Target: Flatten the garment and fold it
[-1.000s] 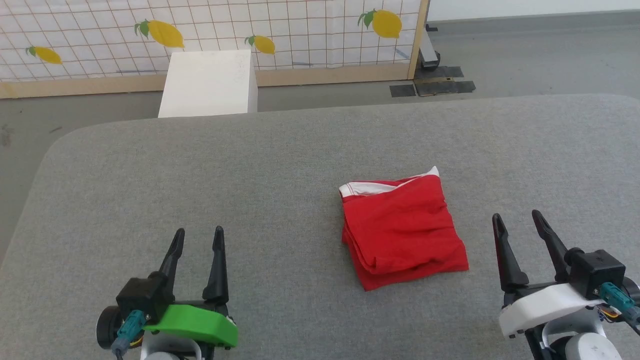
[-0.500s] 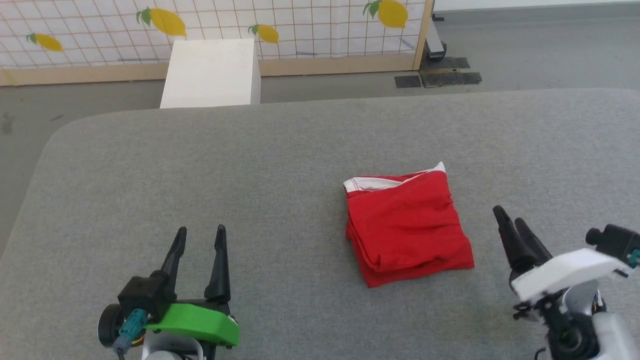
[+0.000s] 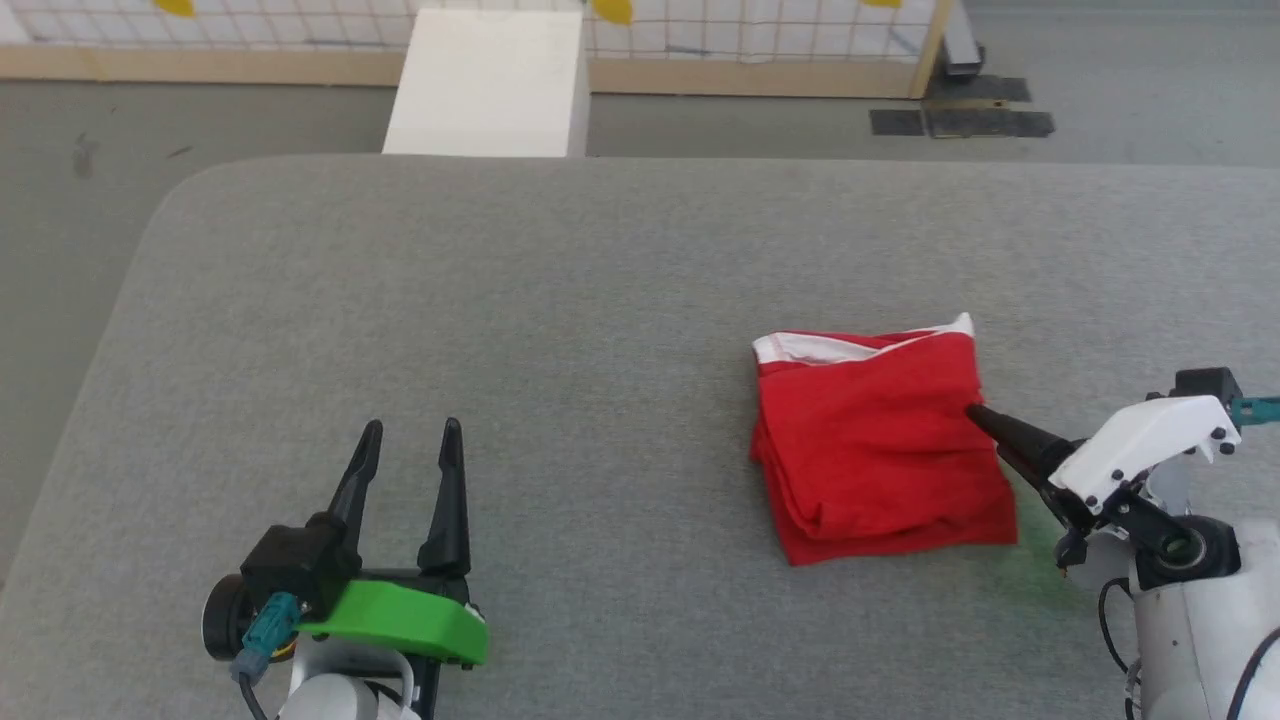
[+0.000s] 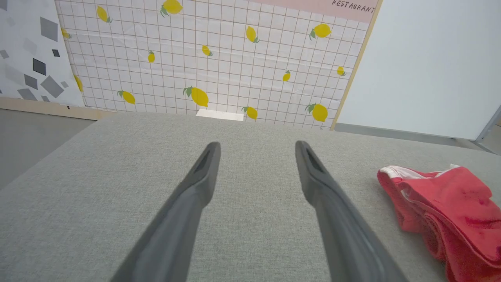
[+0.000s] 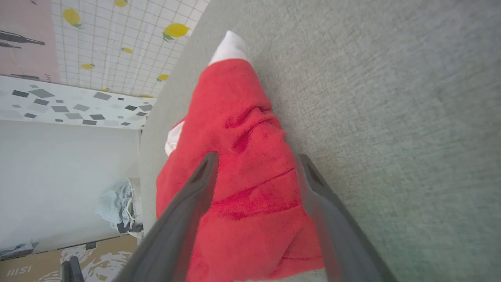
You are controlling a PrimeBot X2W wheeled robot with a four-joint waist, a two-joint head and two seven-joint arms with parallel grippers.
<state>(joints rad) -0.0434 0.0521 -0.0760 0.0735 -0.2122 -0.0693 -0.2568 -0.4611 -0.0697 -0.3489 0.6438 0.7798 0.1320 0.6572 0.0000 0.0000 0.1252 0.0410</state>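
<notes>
The folded red garment lies at four o'clock on the grey table. The right gripper, fingers spread, points at its three-o'clock edge (gripping nothing). The left gripper sits at seven o'clock, fingers apart.

"RESTAURANT" on pink wall banner, "MSI" on brown cardboard box

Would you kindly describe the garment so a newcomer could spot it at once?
Find the large grey table. On its right side, by the right gripper, lies the garment, a folded bundle. It alone is bright red, with a white band along its far edge.
</notes>
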